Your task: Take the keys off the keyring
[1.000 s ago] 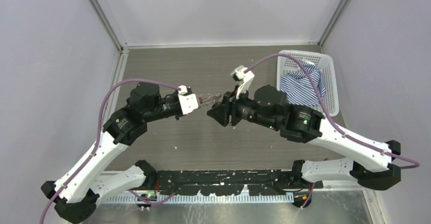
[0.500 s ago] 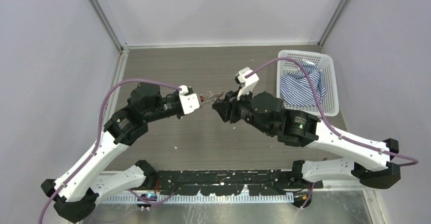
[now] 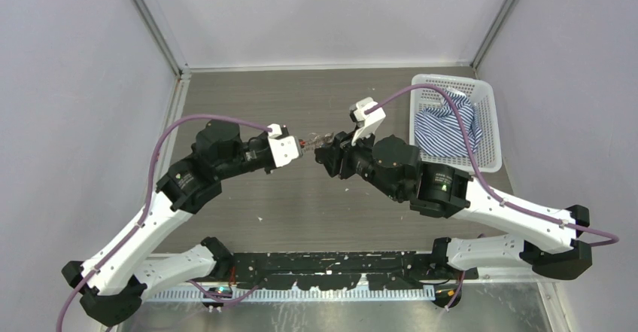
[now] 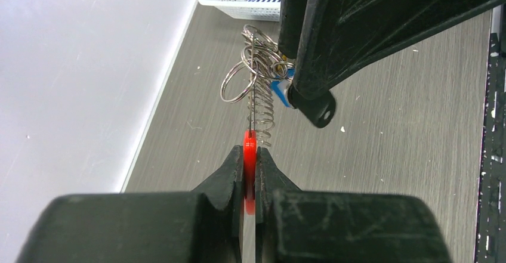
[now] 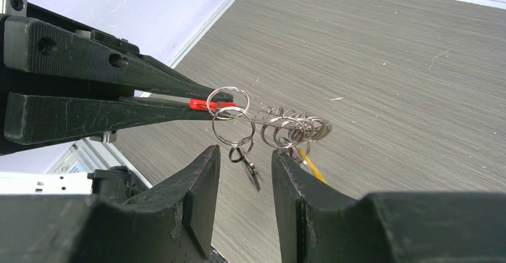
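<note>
The keyring (image 3: 317,140) is a silvery coil of loops with a short red section (image 4: 249,149), held in the air between the two arms. My left gripper (image 4: 250,155) is shut on the red section, which also shows in the right wrist view (image 5: 203,103). My right gripper (image 5: 246,155) is open, its jaws just below the loops (image 5: 286,126). A small dark key (image 5: 251,171) hangs from a ring between the jaw tips, touching neither. A yellow piece (image 5: 311,164) hangs by the right fingertip. In the top view the right gripper (image 3: 328,156) faces the left gripper (image 3: 299,147).
A white basket (image 3: 490,121) with a striped cloth (image 3: 448,125) stands at the back right of the grey table. The right gripper's fingers (image 4: 334,36) fill the upper right of the left wrist view, close to the loops. Walls enclose the left, back and right.
My right gripper has turned and shifted a little, its jaws now under the loops. My left gripper has barely moved, still holding the red section.
</note>
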{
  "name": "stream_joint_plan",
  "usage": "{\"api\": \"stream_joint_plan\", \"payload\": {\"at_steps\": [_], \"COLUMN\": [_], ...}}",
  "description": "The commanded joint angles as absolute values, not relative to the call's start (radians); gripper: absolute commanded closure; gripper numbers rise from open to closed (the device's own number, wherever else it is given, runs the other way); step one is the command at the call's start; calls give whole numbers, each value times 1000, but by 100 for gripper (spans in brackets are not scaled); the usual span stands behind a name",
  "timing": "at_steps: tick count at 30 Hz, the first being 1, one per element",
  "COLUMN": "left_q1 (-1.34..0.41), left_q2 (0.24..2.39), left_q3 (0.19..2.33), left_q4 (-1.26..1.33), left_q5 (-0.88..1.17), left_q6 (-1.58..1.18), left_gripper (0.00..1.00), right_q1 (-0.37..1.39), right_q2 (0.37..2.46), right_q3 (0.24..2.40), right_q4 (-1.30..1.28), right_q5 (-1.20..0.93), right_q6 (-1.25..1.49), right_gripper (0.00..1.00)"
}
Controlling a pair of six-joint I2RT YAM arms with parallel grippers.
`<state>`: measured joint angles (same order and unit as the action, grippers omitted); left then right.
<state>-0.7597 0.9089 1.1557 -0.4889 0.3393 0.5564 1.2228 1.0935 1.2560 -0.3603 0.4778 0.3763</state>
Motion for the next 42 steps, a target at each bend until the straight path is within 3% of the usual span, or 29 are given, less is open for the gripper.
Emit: {"api": "stream_joint_plan", "payload": {"at_steps": [1,16,25,33,42], "left_q1": [-773,-778,-778,-778,-778], "left_q2": [906,900,885,863,838], "left_q3": [1200,1189,1138,1071,980], "left_q4": [-404,-384,-361,-321,-229], "left_q5": [341,345,341,335,356], "left_q6": [540,505,477,445,377], "left_gripper": [100,100,100,100,100], "right_q1": [1229,1227,1227,1228,1227], "right_q2": [1103,1075,1017,1020,1095], "right_q3": [1256,1160,1160,1255,1467], "right_q4": [-307,-190,-213,-340,-605], "right_q5": [499,490,551,548,479], "right_q6": [392,402,419,404,309], "right_gripper": [57,60,77,99,99]}}
